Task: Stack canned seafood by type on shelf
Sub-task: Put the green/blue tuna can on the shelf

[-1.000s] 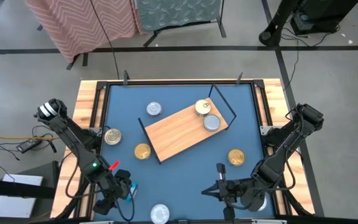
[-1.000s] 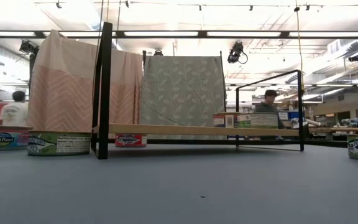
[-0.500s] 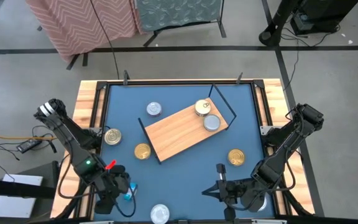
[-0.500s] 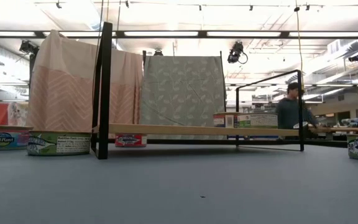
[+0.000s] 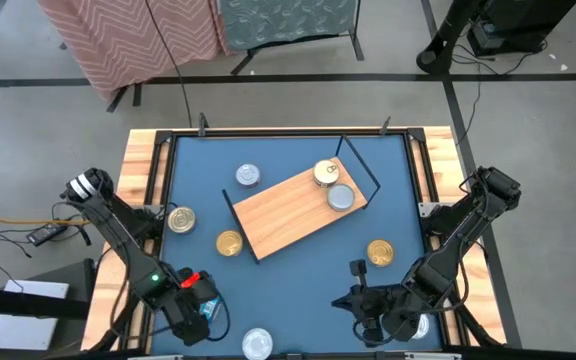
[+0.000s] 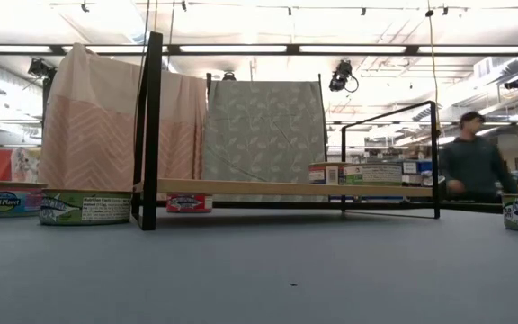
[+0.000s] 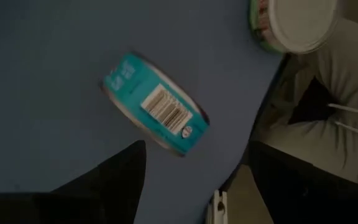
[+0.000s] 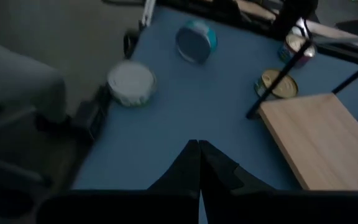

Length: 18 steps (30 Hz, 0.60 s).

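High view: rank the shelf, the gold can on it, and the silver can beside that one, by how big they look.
1. shelf, far the largest.
2. gold can and silver can: they look alike, so no ranking.

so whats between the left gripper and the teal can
Nothing: in the left wrist view only bare blue table separates the open left gripper from the teal can lying on its side.

Low view, readable text: "Wild Planet" on the blue tin at far nine o'clock. The green-labelled tin beside it carries print too small to read. The teal tin shows a barcode, digits illegible.
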Each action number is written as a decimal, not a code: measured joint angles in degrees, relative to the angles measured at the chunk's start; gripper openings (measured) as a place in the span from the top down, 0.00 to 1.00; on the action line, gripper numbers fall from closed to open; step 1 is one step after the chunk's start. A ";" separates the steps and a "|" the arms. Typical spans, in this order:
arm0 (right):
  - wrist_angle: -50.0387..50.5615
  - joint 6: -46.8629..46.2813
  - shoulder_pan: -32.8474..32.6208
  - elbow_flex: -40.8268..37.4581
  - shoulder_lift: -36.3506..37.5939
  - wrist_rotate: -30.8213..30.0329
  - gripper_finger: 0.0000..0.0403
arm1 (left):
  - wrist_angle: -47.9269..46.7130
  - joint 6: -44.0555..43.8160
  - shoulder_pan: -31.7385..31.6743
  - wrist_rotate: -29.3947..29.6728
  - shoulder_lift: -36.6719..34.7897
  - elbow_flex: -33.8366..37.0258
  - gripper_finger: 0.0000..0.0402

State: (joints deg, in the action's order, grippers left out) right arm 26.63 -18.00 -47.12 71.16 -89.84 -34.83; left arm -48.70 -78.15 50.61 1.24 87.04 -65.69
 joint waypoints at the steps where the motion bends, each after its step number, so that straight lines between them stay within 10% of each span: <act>1: 1.05 -0.26 -0.09 0.00 0.00 0.02 0.97 | 0.57 -0.78 0.02 -0.65 0.49 0.00 0.29; 18: 3.56 0.25 -3.14 0.00 0.00 3.49 0.97 | 6.01 -10.20 0.00 1.94 6.85 -0.04 0.29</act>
State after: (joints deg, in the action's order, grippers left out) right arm 30.20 -17.75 -50.26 71.16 -89.84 -31.33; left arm -42.69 -88.35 50.61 3.19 93.88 -65.73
